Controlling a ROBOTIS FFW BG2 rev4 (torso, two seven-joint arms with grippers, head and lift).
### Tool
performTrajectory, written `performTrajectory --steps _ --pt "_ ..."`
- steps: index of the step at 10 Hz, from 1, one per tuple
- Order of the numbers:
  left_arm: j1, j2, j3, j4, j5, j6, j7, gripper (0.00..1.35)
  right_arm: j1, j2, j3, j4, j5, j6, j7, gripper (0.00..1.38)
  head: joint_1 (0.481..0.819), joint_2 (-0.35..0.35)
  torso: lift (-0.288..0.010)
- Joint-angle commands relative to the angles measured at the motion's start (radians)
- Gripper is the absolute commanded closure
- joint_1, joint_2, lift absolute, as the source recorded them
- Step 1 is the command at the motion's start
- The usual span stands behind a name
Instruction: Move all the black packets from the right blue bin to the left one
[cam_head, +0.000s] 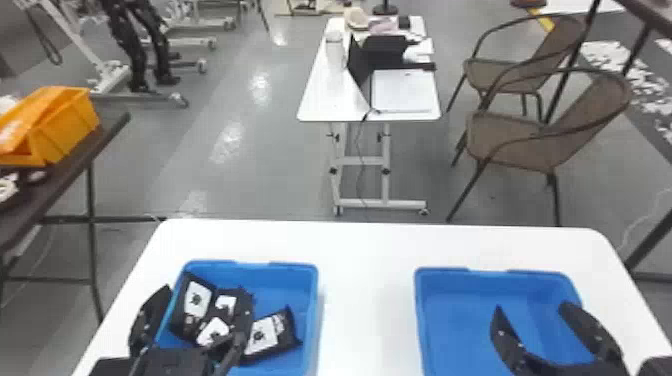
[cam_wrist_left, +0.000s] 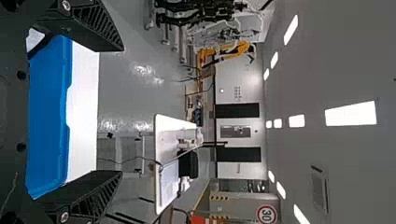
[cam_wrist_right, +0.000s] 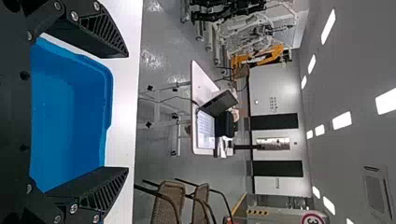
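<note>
In the head view, several black packets with white labels (cam_head: 270, 334) lie in the left blue bin (cam_head: 317, 300), bunched toward its left and middle. My left gripper (cam_head: 202, 312) is over that bin's near left part, fingers spread around the space above the packets and holding none. Over the right blue bin (cam_head: 450, 305), whose visible floor is bare, my right gripper (cam_head: 531, 306) also stands open. The left wrist view has the left gripper (cam_wrist_left: 122, 111) above the blue bin's rim (cam_wrist_left: 63, 107). In the right wrist view, the right gripper (cam_wrist_right: 127, 112) has nothing between its fingers.
Both bins stand on a white table (cam_head: 367, 260) with a gap between them. Beyond it are a second white table (cam_head: 330, 100) with a laptop and two brown chairs (cam_head: 520, 140). An orange bin (cam_head: 65, 125) sits on a dark table at the left.
</note>
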Motion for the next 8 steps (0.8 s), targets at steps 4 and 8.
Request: performTrajectory --steps 4,8 --pt "-0.027 -0.001 0.020 0.020 0.008 0.003 -0.096 0.07 -0.014 0.001 0.002 -0.006 0.077 0.006 0.020 0.17 0.695 0.086 0.000" --pt "-0.030 -0.008 0.026 0.013 -0.069 0.017 -0.117 0.07 -0.014 0.004 0.002 -0.009 0.096 0.006 0.023 0.17 0.695 0.085 0.000"
